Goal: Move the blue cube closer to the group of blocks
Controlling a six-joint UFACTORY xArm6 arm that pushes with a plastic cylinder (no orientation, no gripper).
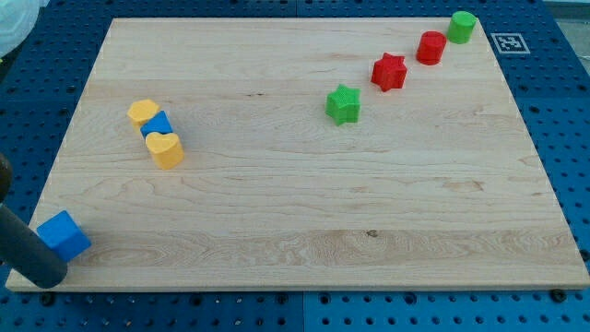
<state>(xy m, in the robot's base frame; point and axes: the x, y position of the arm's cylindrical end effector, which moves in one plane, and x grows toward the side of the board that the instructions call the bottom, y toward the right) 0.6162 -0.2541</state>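
Observation:
The blue cube (64,234) sits at the board's bottom left corner. My dark rod comes in from the view's left edge, and my tip (48,277) rests just below and left of the cube, touching or nearly touching it. A group of blocks lies up and to the right of the cube: a yellow block (142,112), a small blue block (158,124) and a yellow heart (166,148), packed together in a diagonal line.
A green star (343,103), a red star (389,71), a red cylinder (430,47) and a green cylinder (461,27) run diagonally toward the wooden board's (304,203) top right corner. A marker tag (508,42) lies beyond that corner.

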